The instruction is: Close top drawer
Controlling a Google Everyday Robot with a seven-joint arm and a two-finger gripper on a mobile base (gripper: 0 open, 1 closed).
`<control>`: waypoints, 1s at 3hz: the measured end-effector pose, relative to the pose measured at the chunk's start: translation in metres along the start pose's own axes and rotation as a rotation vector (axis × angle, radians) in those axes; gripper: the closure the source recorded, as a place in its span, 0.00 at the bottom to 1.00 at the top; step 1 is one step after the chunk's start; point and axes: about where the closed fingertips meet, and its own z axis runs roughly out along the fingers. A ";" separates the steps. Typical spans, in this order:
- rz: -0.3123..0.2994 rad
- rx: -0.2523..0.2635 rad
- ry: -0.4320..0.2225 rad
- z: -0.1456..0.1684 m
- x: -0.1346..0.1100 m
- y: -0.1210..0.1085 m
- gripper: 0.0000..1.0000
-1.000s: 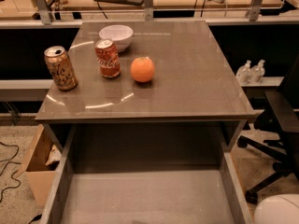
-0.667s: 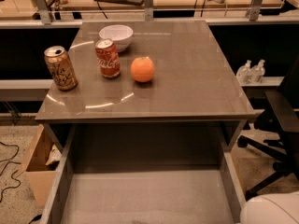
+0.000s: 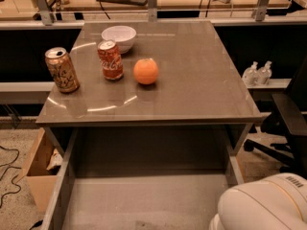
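The top drawer (image 3: 144,195) is pulled out wide open toward me. Its plain grey interior fills the lower part of the camera view, and its side walls (image 3: 60,186) run down to the bottom edge. Its front and handle are out of view below the frame. A rounded white part of my arm (image 3: 264,205) shows at the bottom right, beside the drawer's right wall. The gripper itself is not in view.
The grey cabinet top (image 3: 192,80) holds a tan can (image 3: 62,70), a red cola can (image 3: 110,60), an orange (image 3: 146,71) and a white bowl (image 3: 119,36). A cardboard box (image 3: 36,169) stands on the floor at left. A black chair (image 3: 288,123) and two bottles (image 3: 256,73) are at right.
The white arm part at the bottom right has risen and moved left, showing more in view. The drawer and the things on the top have not moved.
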 end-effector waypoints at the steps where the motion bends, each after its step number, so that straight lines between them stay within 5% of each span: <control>1: -0.015 0.055 0.017 -0.007 0.001 -0.037 1.00; 3: -0.038 0.135 0.027 -0.019 0.006 -0.114 1.00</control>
